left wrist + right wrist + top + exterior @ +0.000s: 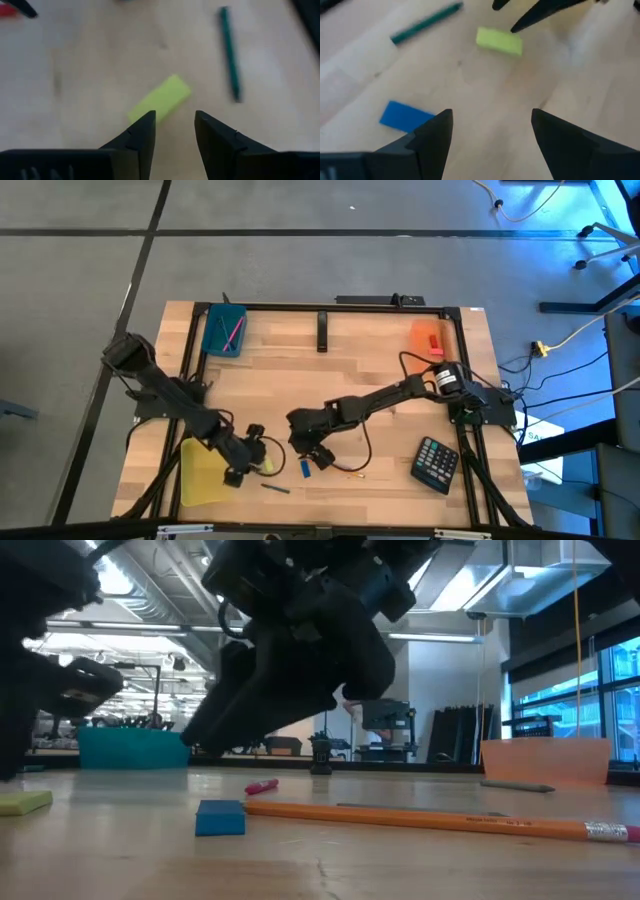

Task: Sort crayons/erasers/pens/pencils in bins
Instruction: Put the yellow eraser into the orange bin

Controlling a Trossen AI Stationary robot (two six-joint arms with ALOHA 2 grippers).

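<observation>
A yellow eraser [160,99] lies flat on the wooden table, and my left gripper [175,117] hovers open just short of it, beside the translucent yellow bin [203,472]. A blue eraser [402,116] lies flat to the side of my open right gripper [492,117], which hangs over bare wood at the table's middle front. In the high view the left gripper [252,464] and the right gripper [318,454] are close together. A green stick [230,52] and an orange pencil [440,818] lie near the front edge. The teal bin [224,330] and the orange bin [428,337] stand at the back.
A black calculator [437,463] lies at the front right. The teal bin holds pink and other sticks. A pink crayon [262,785] lies on the wood farther back. A black frame rail [322,308] runs around the table, with a short post [322,332] at the back middle.
</observation>
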